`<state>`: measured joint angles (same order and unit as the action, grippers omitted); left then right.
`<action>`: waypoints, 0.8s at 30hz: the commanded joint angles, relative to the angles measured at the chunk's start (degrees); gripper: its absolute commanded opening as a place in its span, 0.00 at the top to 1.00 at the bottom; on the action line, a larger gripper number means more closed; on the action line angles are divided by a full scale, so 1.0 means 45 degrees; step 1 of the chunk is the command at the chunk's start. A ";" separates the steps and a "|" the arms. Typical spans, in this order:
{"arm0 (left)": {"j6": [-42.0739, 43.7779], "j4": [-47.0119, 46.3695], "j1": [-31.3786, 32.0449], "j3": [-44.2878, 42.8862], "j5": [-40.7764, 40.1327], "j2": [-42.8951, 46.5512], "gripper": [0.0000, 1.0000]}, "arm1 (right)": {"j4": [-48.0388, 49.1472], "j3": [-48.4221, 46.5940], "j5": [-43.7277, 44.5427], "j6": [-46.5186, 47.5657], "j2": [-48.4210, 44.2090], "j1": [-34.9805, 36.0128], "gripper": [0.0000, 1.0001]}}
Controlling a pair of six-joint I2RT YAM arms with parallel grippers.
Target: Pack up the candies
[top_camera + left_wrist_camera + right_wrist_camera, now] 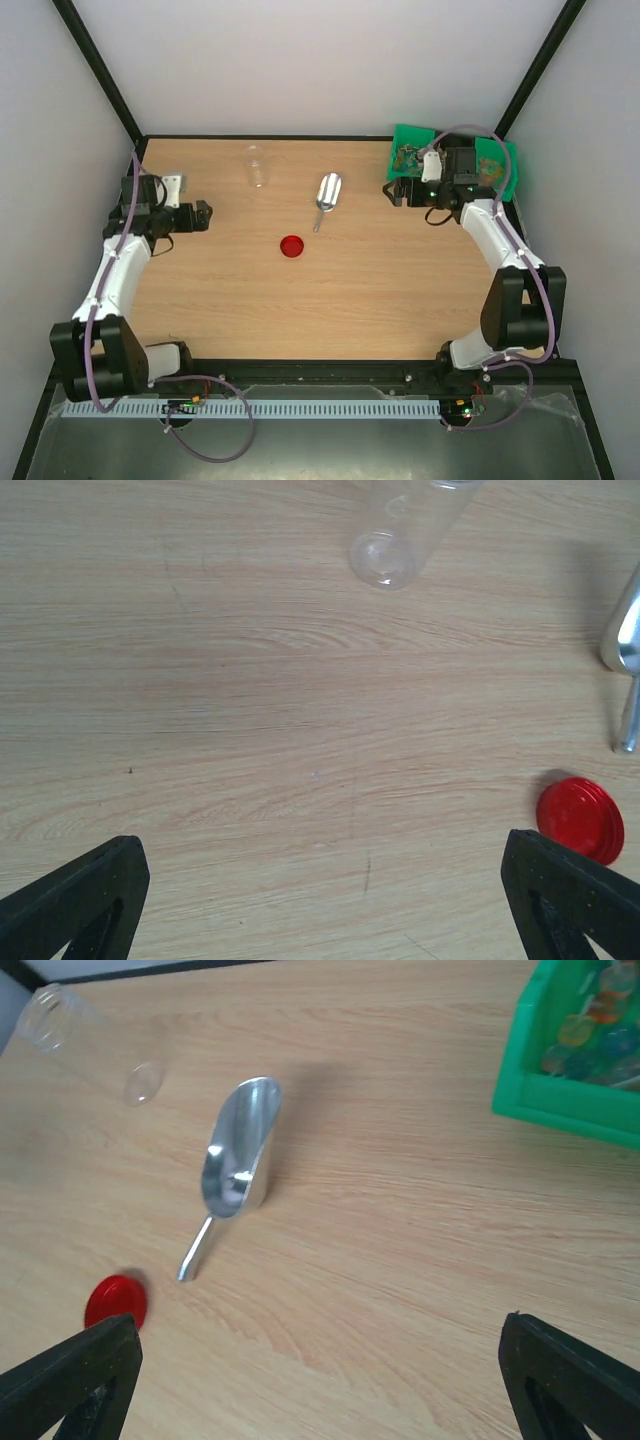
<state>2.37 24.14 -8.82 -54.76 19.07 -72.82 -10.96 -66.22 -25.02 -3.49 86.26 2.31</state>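
- My left gripper (203, 215) (320, 905) hovers over the left part of the wooden table (350, 300). Its jaws are spread wide with nothing between them, and my left wrist view shows only bare wood in the gap.
- A clear plastic jar (256, 165) (400, 525) (88, 1040) stands near the far edge, left of centre, with no lid on it. I can read no label on its wall.
- A red round lid (292, 246) (580, 820) (116, 1302) lies flat near the middle of the table, apart from the jar.
- A silver metal scoop (327, 195) (625, 650) (238, 1165) lies just right of the lid and farther back. Its bowl points to the far edge and its handle tip points toward the lid without touching it.
- My right gripper (397, 190) (320, 1385) hangs just beside the near left corner of the bin, jaws wide apart and holding nothing.
- The green plastic bin (505, 170) (560, 1100) sits in the far right corner. The candies (408, 157) (585, 1030) lie inside it, a heap of small wrapped sweets in mixed colours. Their wrappers are too blurred to read.
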 commanded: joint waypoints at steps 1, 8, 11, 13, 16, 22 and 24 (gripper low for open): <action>0.0418 -0.0790 0.0484 0.0671 0.0155 0.1119 0.01 | -0.2041 -0.1298 -0.1342 0.1155 0.0709 0.0313 0.01; 0.2141 -0.0548 0.1809 0.1206 0.0864 0.2155 0.01 | -0.4311 -0.4417 -0.1311 0.2837 0.3187 0.1672 0.01; 0.2833 -0.0415 0.2111 0.1345 0.1631 0.2433 0.01 | -0.5445 -0.6528 -0.1554 0.3640 0.4757 0.2052 0.01; 0.3192 -0.0330 0.2301 0.1391 0.2132 0.2598 0.01 | -0.6203 -0.8048 -0.1721 0.3998 0.6129 0.2215 0.01; 0.3481 -0.0304 0.2555 0.1441 0.2472 0.2763 0.00 | -0.7017 -1.0176 -0.1747 0.4084 0.7972 0.2408 0.06; 0.3655 -0.0385 0.2755 0.1756 0.3010 0.3011 0.01 | -0.7275 -1.3178 -0.1376 0.3895 1.0974 0.2878 0.20; 0.3688 -0.0320 0.2755 0.1847 0.3268 0.3044 0.00 | -0.7077 -1.3647 -0.1302 0.3817 1.1527 0.2923 0.23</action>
<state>17.21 22.35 3.33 -48.10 30.02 -60.25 -39.86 -121.23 -31.46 13.58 133.47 14.22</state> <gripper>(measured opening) 0.994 0.796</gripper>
